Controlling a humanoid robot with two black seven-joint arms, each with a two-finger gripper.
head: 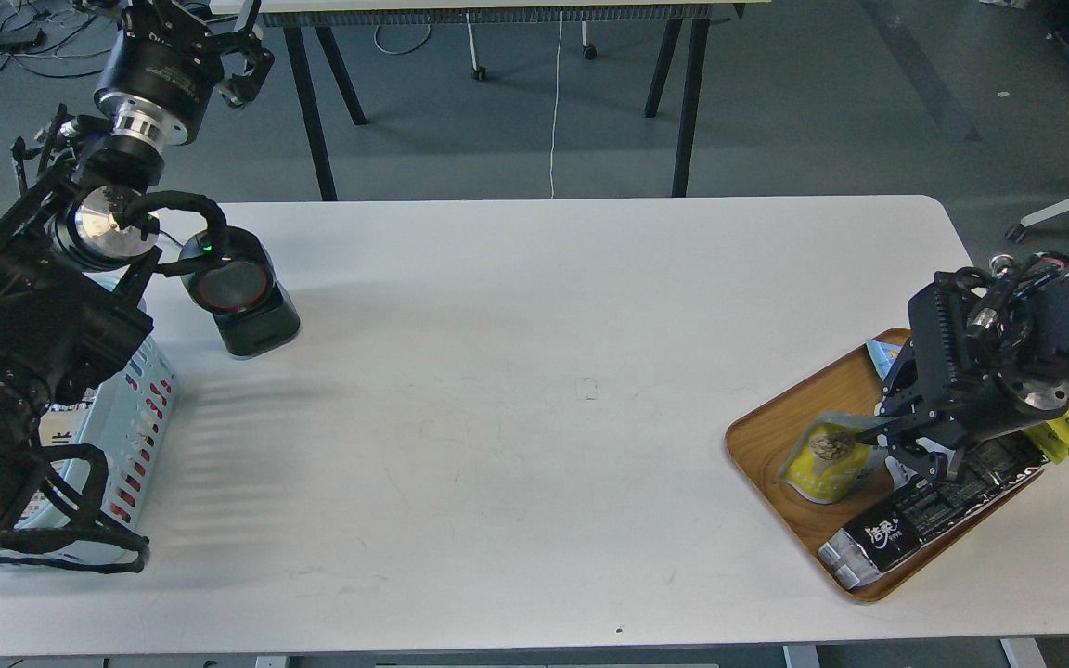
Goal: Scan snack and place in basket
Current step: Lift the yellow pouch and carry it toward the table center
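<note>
The left arm (33,315) hides most of the basket (140,408); the left gripper (186,19) runs off the top edge.

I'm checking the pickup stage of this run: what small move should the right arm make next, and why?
Probably lift the snack straight up off the wooden tray. The right gripper seems closed on its top edge, the pouch already tilted up, and the scanner is far across the table.
</note>
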